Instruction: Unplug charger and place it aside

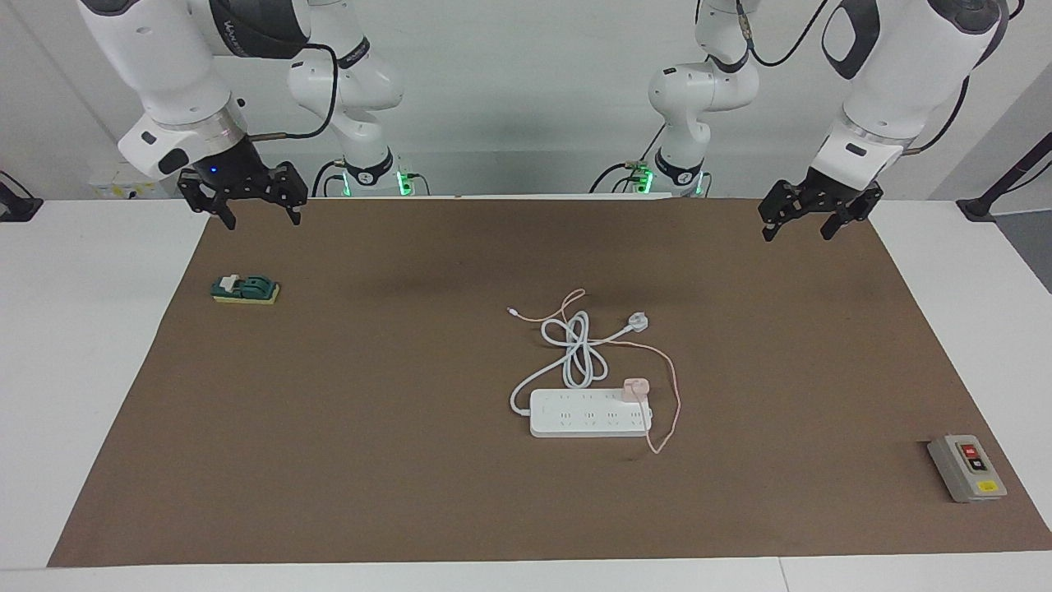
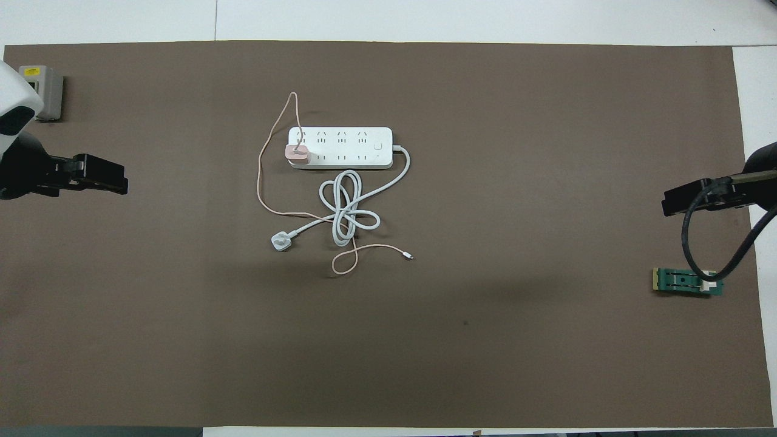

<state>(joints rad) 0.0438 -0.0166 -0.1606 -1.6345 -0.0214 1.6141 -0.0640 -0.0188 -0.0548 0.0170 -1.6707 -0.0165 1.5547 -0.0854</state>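
Observation:
The charger [image 1: 634, 388] is a small pale-pink cube plugged into the white power strip [image 1: 590, 413], at the strip's end toward the left arm's end of the table. It also shows in the overhead view [image 2: 297, 154], on the strip [image 2: 349, 145]. Its thin pink cable [image 1: 675, 386] loops around on the brown mat. My left gripper [image 1: 795, 233] is open and empty, up over the mat's edge at the left arm's end. My right gripper [image 1: 260, 215] is open and empty, up over the mat's edge at the right arm's end. Both are well away from the charger.
The strip's thick white cord [image 1: 575, 355] lies coiled nearer to the robots than the strip, and ends in a white round plug [image 1: 638, 323]. A green switch block [image 1: 245, 289] lies at the right arm's end. A grey button box [image 1: 966, 468] lies at the left arm's end.

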